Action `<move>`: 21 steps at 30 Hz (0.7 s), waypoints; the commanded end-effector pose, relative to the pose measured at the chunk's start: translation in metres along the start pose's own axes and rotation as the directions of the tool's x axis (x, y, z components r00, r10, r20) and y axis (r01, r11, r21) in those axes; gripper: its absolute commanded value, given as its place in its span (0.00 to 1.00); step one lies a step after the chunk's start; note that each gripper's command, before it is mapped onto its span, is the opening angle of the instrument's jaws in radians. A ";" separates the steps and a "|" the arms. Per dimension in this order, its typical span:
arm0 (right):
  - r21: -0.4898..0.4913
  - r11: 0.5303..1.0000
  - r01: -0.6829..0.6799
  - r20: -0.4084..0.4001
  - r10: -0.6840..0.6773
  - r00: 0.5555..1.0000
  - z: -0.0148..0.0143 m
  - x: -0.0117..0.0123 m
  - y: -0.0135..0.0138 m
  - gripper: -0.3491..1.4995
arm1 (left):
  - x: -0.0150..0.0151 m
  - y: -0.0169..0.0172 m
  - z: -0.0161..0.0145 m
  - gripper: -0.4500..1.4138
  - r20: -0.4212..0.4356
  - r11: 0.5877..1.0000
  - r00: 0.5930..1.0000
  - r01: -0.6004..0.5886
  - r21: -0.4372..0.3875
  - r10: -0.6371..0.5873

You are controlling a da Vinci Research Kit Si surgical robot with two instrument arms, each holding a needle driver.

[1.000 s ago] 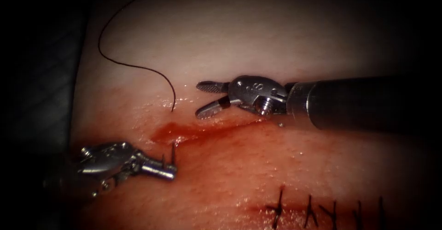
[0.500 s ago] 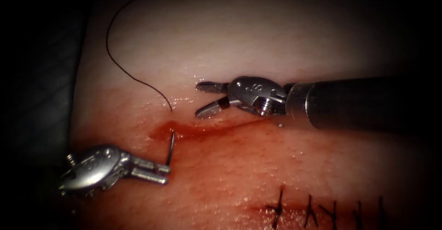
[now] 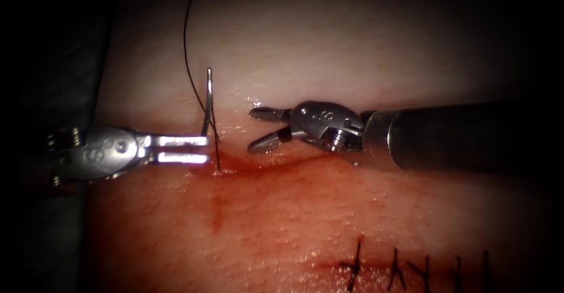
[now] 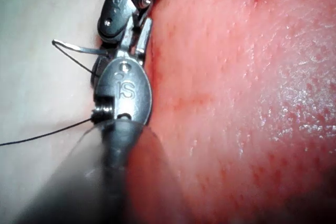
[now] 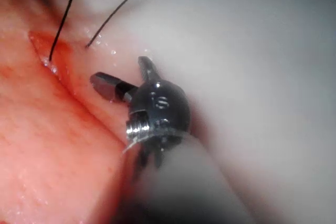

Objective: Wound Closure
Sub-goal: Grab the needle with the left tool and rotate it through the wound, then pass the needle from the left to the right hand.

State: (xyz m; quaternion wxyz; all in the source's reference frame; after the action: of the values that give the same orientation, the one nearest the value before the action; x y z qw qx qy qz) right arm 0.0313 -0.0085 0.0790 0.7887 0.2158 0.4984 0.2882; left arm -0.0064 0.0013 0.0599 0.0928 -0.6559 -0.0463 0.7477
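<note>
My left tool [image 3: 202, 149] reaches in from the left and is shut on the curved needle [image 3: 207, 102] near its lower end. The needle stands clear of the tissue, its free end pointing up; it also shows in the left wrist view [image 4: 79, 49]. Dark thread [image 3: 187, 52] runs down from the top and enters the tissue at the left end of the cut [image 3: 282, 162]. My right tool [image 3: 258, 130] hovers just to the right of the needle with its jaws open and nothing in them, as the right wrist view [image 5: 121, 71] confirms. Two strands of thread [image 5: 63, 22] run toward the cut.
Red fluid [image 3: 217, 211] stains the tissue along and below the cut. Several finished dark stitches [image 3: 355, 263] sit in a row at the lower right. The tissue's dark left edge [image 3: 94, 93] lies behind the left tool.
The left tool has drawn the needle out of the tissue below the cut's left end and carried it upward, with thread following. The right tool has barely moved.
</note>
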 end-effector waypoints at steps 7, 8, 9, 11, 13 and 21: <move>0.006 1.000 0.000 0.002 0.000 1.000 0.0004 -0.0001 0.0002 0.65 | -0.0006 -0.0013 0.0005 0.00 0.006 0.997 1.000 -0.017 0.070 0.016; 0.003 1.000 -0.006 -0.027 0.006 1.000 0.0001 0.0003 0.0005 0.66 | -0.0012 -0.0011 0.0006 0.00 0.007 0.996 1.000 -0.021 0.081 0.021; 0.002 1.000 -0.010 -0.038 0.010 0.999 0.0000 0.0005 0.0007 0.68 | -0.0017 -0.0009 0.0006 0.00 0.011 0.996 1.000 -0.026 0.084 0.025; -0.002 1.000 -0.021 -0.067 0.021 0.998 -0.0004 0.0012 0.0011 0.73 | -0.0025 -0.0004 0.0007 0.00 0.016 0.995 0.999 -0.041 0.087 0.039; -0.009 0.999 -0.043 -0.103 0.041 0.994 -0.0009 0.0025 0.0018 0.74 | -0.0039 0.0004 0.0009 0.00 0.021 0.994 0.998 -0.057 0.090 0.055; 0.049 0.919 -0.390 -0.145 0.393 0.908 -0.0015 0.0035 0.0000 0.59 | -0.0076 0.0020 0.0015 0.00 0.042 0.989 0.995 -0.100 0.109 0.096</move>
State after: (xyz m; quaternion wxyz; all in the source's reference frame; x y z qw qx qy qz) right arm 0.0303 -0.0065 0.0756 0.6612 0.3079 0.4983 0.4687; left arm -0.0069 -0.0027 0.0671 0.0802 -0.6336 0.0385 0.7685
